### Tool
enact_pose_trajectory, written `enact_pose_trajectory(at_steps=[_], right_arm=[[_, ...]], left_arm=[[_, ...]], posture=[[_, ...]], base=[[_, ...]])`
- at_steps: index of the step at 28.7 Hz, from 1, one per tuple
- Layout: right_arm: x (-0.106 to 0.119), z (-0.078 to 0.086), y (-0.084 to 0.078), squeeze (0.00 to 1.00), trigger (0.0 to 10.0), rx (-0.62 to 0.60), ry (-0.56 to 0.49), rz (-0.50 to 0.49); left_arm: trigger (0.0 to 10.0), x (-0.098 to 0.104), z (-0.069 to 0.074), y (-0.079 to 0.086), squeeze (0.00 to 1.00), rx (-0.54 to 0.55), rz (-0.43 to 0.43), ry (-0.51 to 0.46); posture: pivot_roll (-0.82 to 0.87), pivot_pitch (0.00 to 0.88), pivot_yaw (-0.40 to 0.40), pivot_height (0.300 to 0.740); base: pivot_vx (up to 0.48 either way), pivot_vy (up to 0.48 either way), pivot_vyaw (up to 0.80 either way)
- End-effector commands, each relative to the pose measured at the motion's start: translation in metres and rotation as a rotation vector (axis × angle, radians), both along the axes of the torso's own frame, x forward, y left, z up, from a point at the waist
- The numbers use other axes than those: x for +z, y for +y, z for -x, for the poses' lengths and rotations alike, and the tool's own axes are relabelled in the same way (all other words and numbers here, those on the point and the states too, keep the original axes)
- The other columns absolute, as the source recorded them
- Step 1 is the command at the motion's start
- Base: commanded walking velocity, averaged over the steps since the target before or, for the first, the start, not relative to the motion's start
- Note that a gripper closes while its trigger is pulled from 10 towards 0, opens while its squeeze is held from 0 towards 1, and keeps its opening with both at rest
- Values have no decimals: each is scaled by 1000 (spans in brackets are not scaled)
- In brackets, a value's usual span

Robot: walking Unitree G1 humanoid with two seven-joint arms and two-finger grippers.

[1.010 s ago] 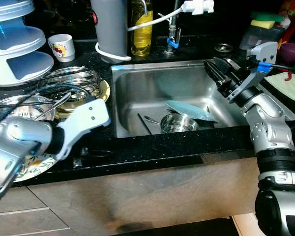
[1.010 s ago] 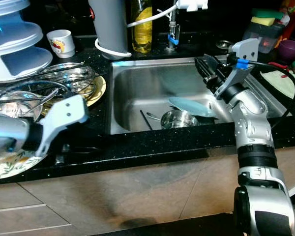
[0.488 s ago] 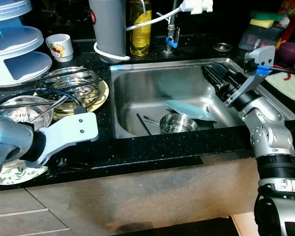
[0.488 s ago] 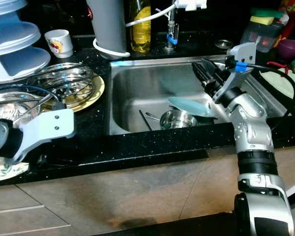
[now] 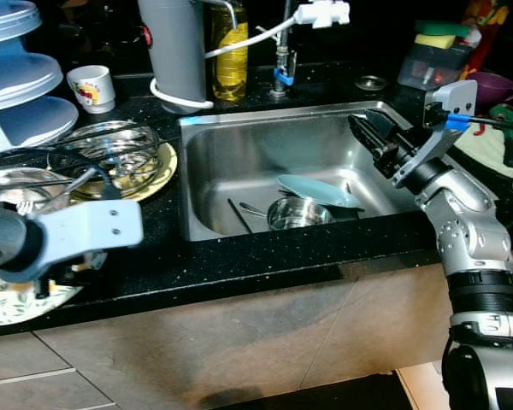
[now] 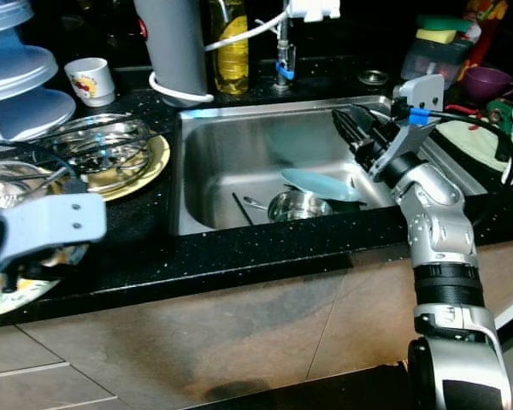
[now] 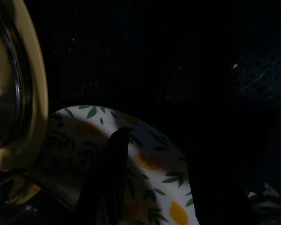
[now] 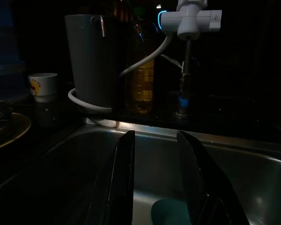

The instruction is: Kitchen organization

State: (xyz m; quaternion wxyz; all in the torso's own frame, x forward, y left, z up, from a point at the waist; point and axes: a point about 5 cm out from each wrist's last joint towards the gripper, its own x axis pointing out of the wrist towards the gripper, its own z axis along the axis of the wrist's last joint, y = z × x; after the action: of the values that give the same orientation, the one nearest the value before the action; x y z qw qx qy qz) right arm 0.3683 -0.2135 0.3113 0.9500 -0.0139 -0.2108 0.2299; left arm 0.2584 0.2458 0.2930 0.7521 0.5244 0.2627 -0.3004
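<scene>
The steel sink (image 5: 282,115) holds a light blue plate (image 5: 316,190) leaning on a small steel bowl (image 5: 289,213), with a few utensils (image 5: 239,213) beside them. My right gripper (image 5: 361,126) hovers open over the sink's right side, above the blue plate, with nothing between its fingers (image 8: 124,178). A leaf-and-lemon patterned plate (image 5: 8,303) lies at the counter's front left. My left gripper (image 7: 159,187) hangs just over that patterned plate (image 7: 150,164), fingers apart; its silver wrist (image 5: 85,232) hides it in the eye views.
Steel bowls (image 5: 111,145) sit on a yellow plate (image 5: 164,166) left of the sink. Behind stand a white cup (image 5: 92,88), a grey jug (image 5: 173,47), a yellow bottle (image 5: 228,51) and the faucet (image 5: 282,68). A blue-white tiered stack (image 5: 21,77) stands far left; a sponge box (image 5: 436,55) far right.
My left arm has drawn back to the left and lower, ending over the patterned plate. The right gripper stays over the sink. The camera has shifted slightly.
</scene>
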Motion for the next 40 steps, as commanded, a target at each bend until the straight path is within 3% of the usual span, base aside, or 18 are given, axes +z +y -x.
enact_pose_trajectory(at_steps=[1, 9, 14, 22, 31, 39, 40], right_arm=[[-1, 2, -1, 0, 10000, -1, 5, -6], [-2, 2, -1, 0, 10000, -1, 9, -4], [-1, 2, -1, 0, 10000, -4, 9, -5], [-1, 2, -1, 0, 10000, -7, 10, -3], [-1, 2, -2, 0, 10000, -12, 8, -2], [0, 3, -2, 0, 10000, -12, 5, -3], [-1, 3, -2, 0, 10000, -11, 5, -3]], left_arm=[[10000, -11, 0, 9, 0, 43, -55, 55], [10000, -11, -4, 11, 0, 35, -49, 41], [10000, -9, -5, 16, 0, 66, -97, 29], [10000, -3, -9, 42, 0, 181, -229, -23], [10000, 3, -15, 47, 0, 201, -268, -98], [10000, 6, -22, 46, 0, 191, -253, -141], [10000, 6, -24, 35, 0, 146, -173, -137]], posture=[[-31, 179, -17, 740], [-32, 179, -16, 740], [-34, 179, -15, 740], [-32, 177, -15, 740], [-34, 174, -14, 740], [-35, 170, -12, 740], [-34, 164, -12, 740]], base=[[0, 0, 0], [0, 0, 0], [0, 0, 0], [0, 0, 0], [0, 0, 0], [0, 0, 0], [0, 0, 0]])
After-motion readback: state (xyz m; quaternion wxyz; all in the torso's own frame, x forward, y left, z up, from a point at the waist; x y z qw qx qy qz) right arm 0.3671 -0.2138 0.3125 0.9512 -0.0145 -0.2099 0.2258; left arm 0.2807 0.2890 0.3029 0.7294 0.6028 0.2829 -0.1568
